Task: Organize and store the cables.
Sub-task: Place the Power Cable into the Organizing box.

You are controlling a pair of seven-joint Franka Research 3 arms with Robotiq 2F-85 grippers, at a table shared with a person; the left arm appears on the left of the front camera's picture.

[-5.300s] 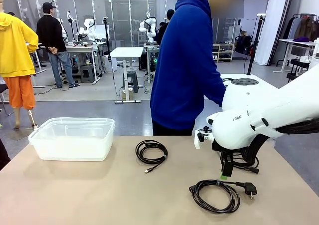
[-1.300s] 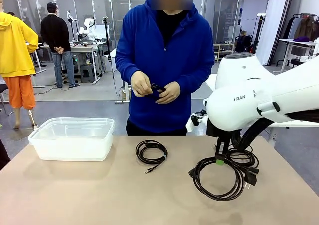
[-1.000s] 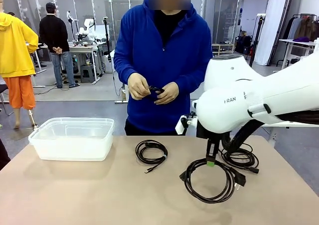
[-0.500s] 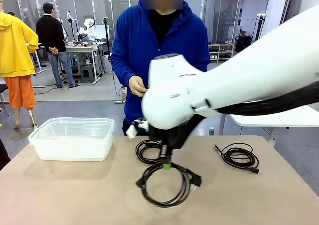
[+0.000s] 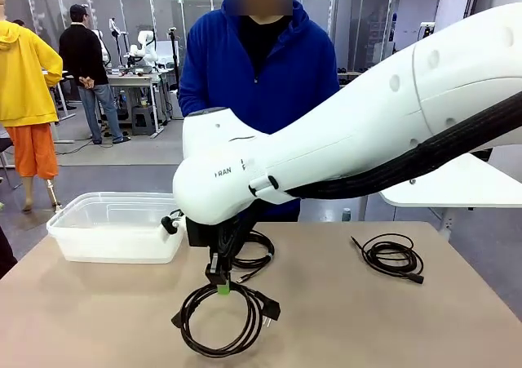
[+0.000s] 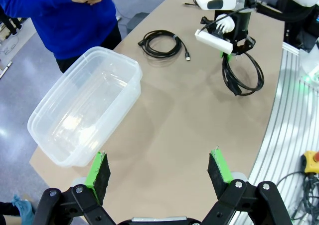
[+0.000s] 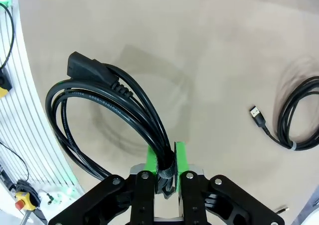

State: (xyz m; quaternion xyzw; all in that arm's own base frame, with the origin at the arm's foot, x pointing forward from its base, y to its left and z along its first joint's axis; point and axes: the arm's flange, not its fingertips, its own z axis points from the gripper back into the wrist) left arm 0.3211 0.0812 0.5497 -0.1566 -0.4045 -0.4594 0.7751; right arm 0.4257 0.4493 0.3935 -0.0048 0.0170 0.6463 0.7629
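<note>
The right tool [image 5: 221, 286] is pressed together on the bundled strands of a coiled black power cable [image 7: 124, 96], which hangs from it over the near middle of the desk [image 5: 408, 327]. I cannot tell whether its lowest loop brushes the top. This looks like the carry step, with the coil meant for the clear plastic bin [image 5: 81, 239] at the far left. The next move calls for lowering the coil to the desk before release. The left tool [image 6: 157, 169] hovers spread and empty. A coiled USB cable [image 7: 286, 142] lies just beyond the held coil, and another black coil [image 5: 364, 250] waits far right; neither blocks the way. A person in a blue hoodie [image 5: 261, 82] stands at the far edge.
</note>
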